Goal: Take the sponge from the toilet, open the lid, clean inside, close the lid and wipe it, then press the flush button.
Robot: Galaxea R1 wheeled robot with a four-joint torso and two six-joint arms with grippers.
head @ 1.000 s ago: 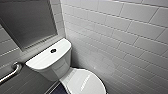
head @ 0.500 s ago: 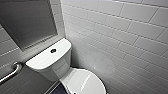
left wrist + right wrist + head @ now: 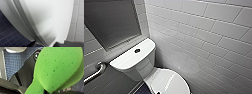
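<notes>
The white toilet point(image 3: 131, 62) stands in a tiled corner with its lid point(image 3: 170, 82) down. The round dark flush button point(image 3: 137, 50) sits in the middle of the tank top. In the right wrist view the bright green sponge point(image 3: 56, 69) looms large, its narrow end pinched in my right gripper point(image 3: 42, 90), which is shut on it. The left wrist view looks closely along the glossy white lid point(image 3: 50, 18) and seat edge. My left gripper point(image 3: 51, 45) hangs open just over the lid, holding nothing.
A white brick-tiled wall point(image 3: 209, 37) runs close along the toilet's right side. A metal grab bar point(image 3: 95, 72) is fixed to the wall left of the tank, below a dark framed panel point(image 3: 111, 22). Dark blue floor tiles point(image 3: 7, 36) lie beside the bowl.
</notes>
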